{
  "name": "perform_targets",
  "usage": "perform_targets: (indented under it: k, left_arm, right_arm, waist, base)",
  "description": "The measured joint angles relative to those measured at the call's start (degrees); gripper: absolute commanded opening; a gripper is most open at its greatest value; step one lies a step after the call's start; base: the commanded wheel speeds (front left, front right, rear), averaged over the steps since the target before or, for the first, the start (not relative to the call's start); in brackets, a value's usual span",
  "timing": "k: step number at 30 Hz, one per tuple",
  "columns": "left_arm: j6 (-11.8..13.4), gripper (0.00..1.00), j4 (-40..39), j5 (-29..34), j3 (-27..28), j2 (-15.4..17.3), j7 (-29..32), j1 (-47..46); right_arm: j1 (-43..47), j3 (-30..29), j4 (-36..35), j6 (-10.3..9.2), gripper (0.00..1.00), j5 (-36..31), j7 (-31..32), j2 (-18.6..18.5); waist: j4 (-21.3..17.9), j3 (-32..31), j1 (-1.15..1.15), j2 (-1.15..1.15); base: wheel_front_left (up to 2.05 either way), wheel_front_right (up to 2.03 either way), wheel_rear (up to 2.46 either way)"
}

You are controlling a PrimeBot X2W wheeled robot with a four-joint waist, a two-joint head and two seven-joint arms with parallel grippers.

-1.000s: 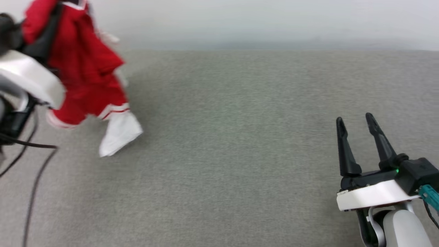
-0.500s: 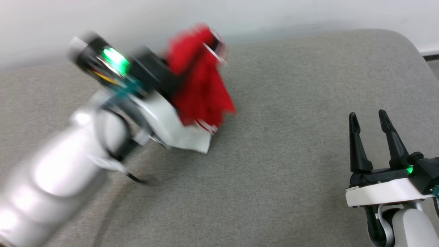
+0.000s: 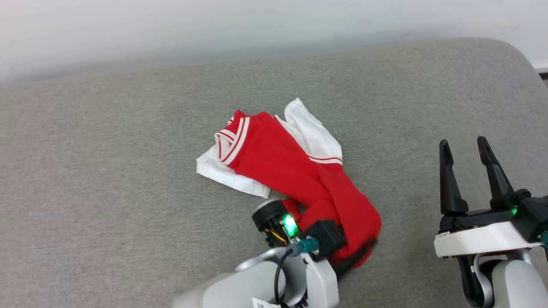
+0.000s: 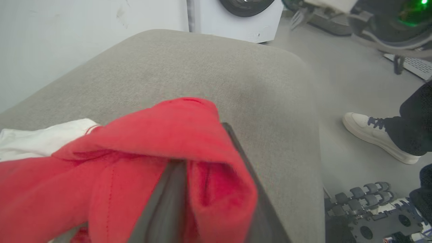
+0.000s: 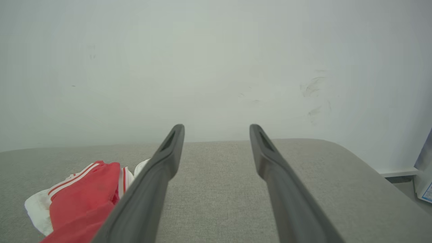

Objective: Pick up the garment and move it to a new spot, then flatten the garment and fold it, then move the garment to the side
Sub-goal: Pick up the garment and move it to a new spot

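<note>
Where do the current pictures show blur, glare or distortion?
Head view: even light, the garment crisp except slight motion blur at its lower end; a green lamp glares. Left wrist view: the garment and left gripper near the lens look soft; the cushion beyond is sharper. Right wrist view: sharp; right gripper softens low down.

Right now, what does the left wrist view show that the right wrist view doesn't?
Left wrist view adds: a person's shoe, a white appliance, the floor, and the left gripper, jaws apart with a red fold of the garment bunched between them.
Right wrist view adds: the right gripper, open above the cushion, nothing between its fingers.
Shared: the garment, the grey cushion and the pale wall.
</note>
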Motion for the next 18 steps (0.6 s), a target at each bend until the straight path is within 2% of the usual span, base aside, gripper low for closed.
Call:
perform_targets:
  k: [4,7,10,18]
  left_arm:
    - [-0.2,1.00,3.2,-0.2,0.4,-1.5,-2.1,0.7]
    - [0.8,1.00,3.9,-0.5,2.7,-0.5,-3.6,0.6]
    - [1.0,1.00,3.0,-2.1,6.1,1.2,-4.5,0.6]
    - [5.4,1.00,-3.0,-2.3,17.7,8.7,-5.0,2.6]
  right_arm:
    - [0.1,-0.2,0.4,0.00,1.00,-0.2,0.0,0.0]
    - [0.7,-0.2,0.9,0.01,1.00,-0.3,0.0,0.0]
    - [1.2,-0.5,1.5,0.00,1.00,-0.1,0.0,0.0]
    - [2.1,-0.6,1.8,0.00,1.00,-0.8,0.0,0.0]
  waist:
    - [1.6,-0.9,0.00,0.00]
    - [3.0,-1.7,0.00,0.00]
    - [4.5,-2.7,0.00,0.00]
    - [8.5,-5.6,0.00,0.00]
  base:
    - [0.00,0.00,0.00]
    - [0.00,0.00,0.00]
    - [0.00,0.00,0.00]
    - [0.00,0.00,0.00]
